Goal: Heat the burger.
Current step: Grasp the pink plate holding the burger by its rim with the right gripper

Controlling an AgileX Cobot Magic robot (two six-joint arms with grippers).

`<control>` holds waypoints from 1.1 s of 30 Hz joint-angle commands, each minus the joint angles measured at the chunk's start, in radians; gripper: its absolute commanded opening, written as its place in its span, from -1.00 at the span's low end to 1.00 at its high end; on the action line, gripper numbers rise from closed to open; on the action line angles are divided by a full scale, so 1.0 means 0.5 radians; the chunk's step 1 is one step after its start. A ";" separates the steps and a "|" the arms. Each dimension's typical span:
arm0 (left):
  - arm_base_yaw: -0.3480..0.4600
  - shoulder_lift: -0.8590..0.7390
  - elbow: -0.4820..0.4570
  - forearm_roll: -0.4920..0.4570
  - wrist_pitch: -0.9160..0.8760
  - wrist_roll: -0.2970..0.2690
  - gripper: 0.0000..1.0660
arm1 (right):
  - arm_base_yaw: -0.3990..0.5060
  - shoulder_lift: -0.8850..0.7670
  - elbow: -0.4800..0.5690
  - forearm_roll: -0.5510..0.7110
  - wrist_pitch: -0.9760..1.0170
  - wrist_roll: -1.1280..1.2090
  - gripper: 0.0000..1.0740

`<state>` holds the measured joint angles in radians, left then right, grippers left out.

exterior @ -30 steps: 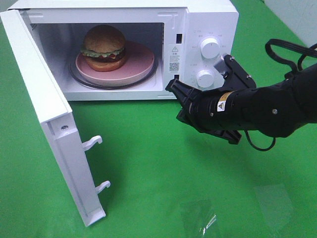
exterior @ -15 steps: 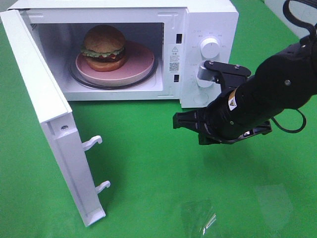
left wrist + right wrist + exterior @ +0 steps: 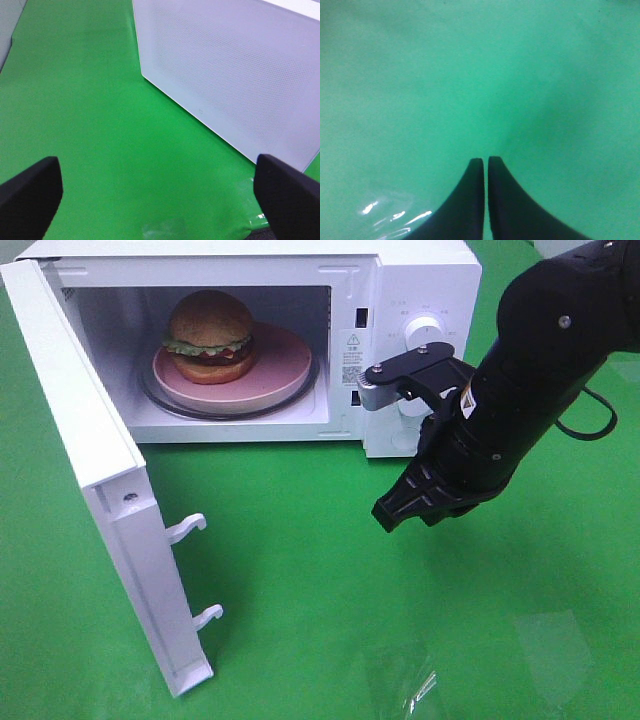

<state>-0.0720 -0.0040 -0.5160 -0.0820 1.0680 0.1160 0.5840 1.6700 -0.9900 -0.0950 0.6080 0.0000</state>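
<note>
Green counter carries an open white microwave. Burger sits on the pink plate inside. Right tool hangs closed and empty; left tool stands wide open, empty.

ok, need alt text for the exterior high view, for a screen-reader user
A burger sits on a pink plate inside a white microwave whose door stands wide open at the left. The black right gripper, shut and empty, points down over the green surface in front of the microwave's right side.
</note>
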 commanded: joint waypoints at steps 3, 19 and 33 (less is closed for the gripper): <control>0.002 -0.038 -0.002 -0.010 0.004 -0.012 0.81 | 0.000 -0.022 -0.086 0.014 0.106 -0.498 -0.93; 0.002 -0.038 -0.002 -0.010 0.004 -0.012 0.81 | 0.000 -0.022 -0.112 0.012 0.076 -1.790 -0.85; 0.002 -0.038 -0.002 -0.010 0.004 -0.012 0.81 | 0.000 -0.022 -0.112 -0.020 -0.158 -2.486 -0.44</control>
<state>-0.0720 -0.0040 -0.5160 -0.0820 1.0680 0.1160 0.5840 1.6700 -1.0410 -0.1020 0.5400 -1.2200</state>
